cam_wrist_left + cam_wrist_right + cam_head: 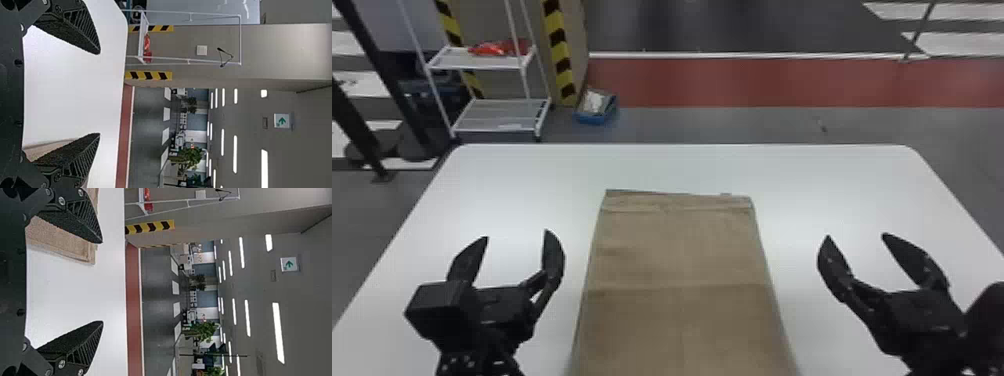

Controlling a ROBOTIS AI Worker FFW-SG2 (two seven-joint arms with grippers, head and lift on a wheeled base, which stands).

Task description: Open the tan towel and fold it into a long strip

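Note:
The tan towel (682,280) lies flat at the middle of the table, a long panel running from mid-table toward the bottom edge, with crosswise creases and a band along its far edge. My left gripper (516,234) is held open to the left of it, nothing between the fingers. To its right my right gripper (855,236) is also open and free of cloth. In the left wrist view the left gripper (100,93) has a sliver of towel (43,149) behind one finger. The right wrist view has the right gripper (102,282) spread, with the towel's corner (62,243) behind one finger.
The white table (507,180) surrounds the towel on its left, right and far sides. Beyond the table stand a white shelf cart (482,61) holding a red item, and a blue bin (596,118) on the floor.

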